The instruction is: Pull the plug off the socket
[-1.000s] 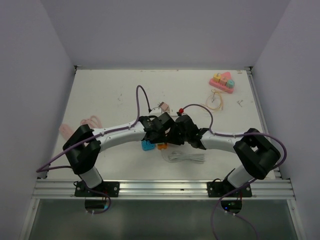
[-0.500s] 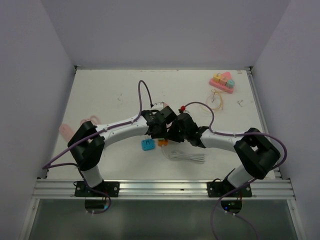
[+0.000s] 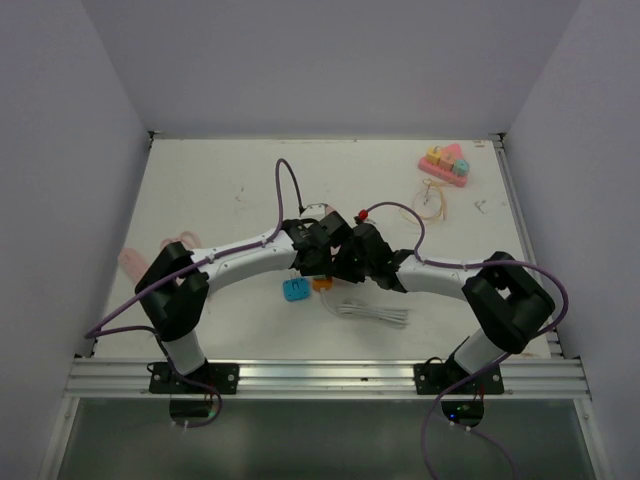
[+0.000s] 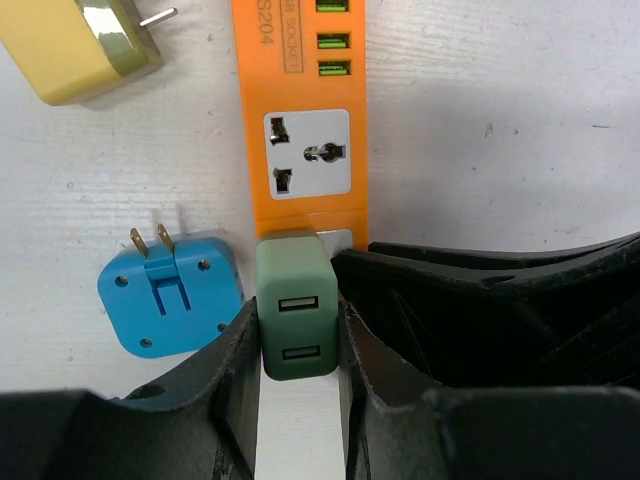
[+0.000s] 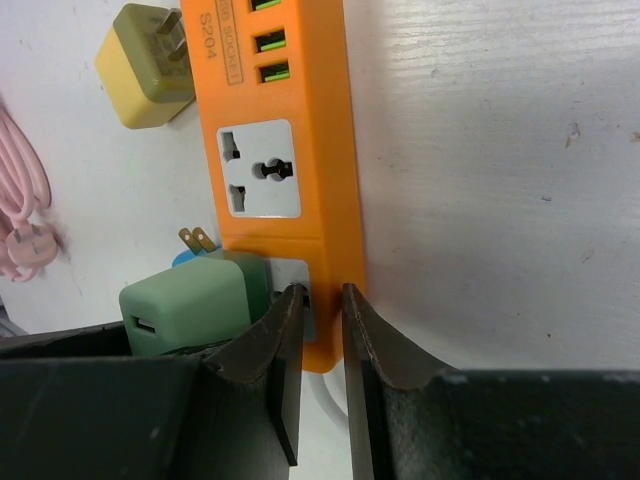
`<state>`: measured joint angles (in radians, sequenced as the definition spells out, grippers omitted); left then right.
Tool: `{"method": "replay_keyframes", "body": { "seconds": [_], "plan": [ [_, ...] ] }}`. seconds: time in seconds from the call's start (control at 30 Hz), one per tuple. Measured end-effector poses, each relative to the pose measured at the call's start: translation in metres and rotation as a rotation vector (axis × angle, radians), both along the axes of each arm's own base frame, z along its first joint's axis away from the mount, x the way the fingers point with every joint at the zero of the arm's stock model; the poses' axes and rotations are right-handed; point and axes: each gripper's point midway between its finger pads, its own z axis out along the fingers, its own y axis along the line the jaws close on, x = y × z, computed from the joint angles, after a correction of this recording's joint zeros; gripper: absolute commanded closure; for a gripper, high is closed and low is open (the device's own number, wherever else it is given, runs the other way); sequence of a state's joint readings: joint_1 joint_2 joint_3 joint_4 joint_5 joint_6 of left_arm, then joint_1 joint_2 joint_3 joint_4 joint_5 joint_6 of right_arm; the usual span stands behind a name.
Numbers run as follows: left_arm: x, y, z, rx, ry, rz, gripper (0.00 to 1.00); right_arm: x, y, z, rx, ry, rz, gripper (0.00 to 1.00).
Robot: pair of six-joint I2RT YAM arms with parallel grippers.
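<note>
While my left gripper [image 4: 297, 335] is clamping narrowly on the green plug [image 4: 294, 300], which is sitting between its fingers in the near end of the orange power strip [image 4: 305, 120], my right gripper [image 5: 322, 325] is pinching that strip's edge just beside the plug. A blue adapter [image 4: 170, 295] is lying just left of my left fingers.

The green plug [image 4: 295, 320] is boxed in: fingers [image 4: 243, 345] of the left gripper [image 4: 297, 322] clamp both flanks, the blue adapter [image 4: 170, 295] lies just beside it at lower left of the left wrist view, and the right gripper [image 5: 320, 300] crowds its right side over the orange power strip [image 4: 305, 120]. A yellow adapter [image 4: 80, 45] sits upper left. Right of the strip the counter [image 4: 500, 120] lies bare. Seen from above, a white cable coil [image 3: 375, 312] lies just below both grippers.
</note>
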<state>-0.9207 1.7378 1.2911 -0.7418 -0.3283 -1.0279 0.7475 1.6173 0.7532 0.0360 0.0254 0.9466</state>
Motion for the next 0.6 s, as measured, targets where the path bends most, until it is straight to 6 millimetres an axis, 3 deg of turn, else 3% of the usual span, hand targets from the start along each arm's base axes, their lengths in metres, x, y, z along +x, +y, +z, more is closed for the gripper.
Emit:
{"method": "replay_keyframes", "body": {
  "seconds": [0.3,0.6],
  "plan": [
    [-0.009,-0.002,-0.006,-0.055,0.014,-0.017,1.00,-0.010,-0.007,0.006,0.078,-0.020,0.068,0.63],
    [-0.025,-0.012,0.006,-0.184,-0.005,-0.068,1.00,-0.030,-0.023,0.024,0.116,-0.067,0.099,0.56]
  ]
}}
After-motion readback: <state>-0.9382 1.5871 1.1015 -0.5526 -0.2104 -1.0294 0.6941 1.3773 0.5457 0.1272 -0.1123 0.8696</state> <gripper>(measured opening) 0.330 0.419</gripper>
